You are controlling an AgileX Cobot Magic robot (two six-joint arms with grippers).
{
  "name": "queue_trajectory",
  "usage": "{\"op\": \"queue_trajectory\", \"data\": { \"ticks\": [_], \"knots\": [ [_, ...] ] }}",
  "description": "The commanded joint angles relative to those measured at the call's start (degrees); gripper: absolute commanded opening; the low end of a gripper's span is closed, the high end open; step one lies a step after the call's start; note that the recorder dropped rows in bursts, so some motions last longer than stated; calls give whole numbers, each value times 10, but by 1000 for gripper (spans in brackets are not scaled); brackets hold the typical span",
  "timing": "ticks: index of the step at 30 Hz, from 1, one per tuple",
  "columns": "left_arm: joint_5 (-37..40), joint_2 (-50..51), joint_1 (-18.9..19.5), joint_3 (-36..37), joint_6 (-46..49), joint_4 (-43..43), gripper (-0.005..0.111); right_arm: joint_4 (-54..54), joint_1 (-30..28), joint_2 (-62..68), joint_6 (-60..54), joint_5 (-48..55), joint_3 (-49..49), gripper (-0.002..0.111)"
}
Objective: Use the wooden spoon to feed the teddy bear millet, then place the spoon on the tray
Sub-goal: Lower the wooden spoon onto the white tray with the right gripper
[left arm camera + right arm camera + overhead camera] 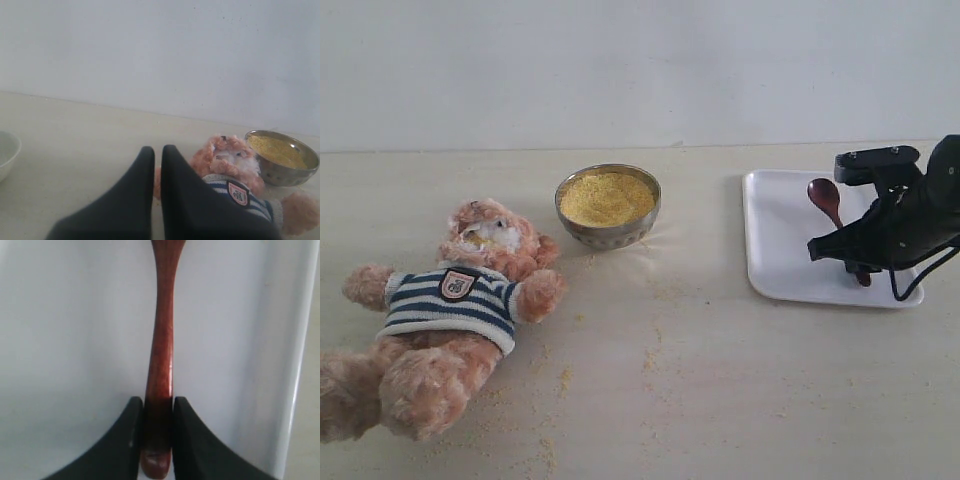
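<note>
- Only the right wrist view is showing it up close: the right gripper (158,407) jaws are pinching the wooden spoon (161,340) by its handle end, over the tray (75,340).
- The exterior view is showing the teddy bear (460,300) lying on the tabletop (720,400), well apart.
- The left gripper (157,152) jaws are sitting nearly closed, gripping nothing.

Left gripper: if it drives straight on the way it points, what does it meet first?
Way looks free: beyond the left gripper lies bare table, then the wall. The teddy bear sits off to one side, though depth is unclear.
</note>
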Motion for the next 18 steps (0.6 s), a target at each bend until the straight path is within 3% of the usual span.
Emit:
{"op": "queue_trajectory", "data": {
  "ticks": [1,9,18],
  "knots": [
    [-7,-1,-5,2,-6,-1,5,0,-4,1,0,3,0,3],
    [-7,-1,-5,2,-6,-1,5,0,-4,3,1,4,0,26],
    [-7,-1,-5,2,-6,-1,5,0,-4,0,23,14,0,43]
  ]
}}
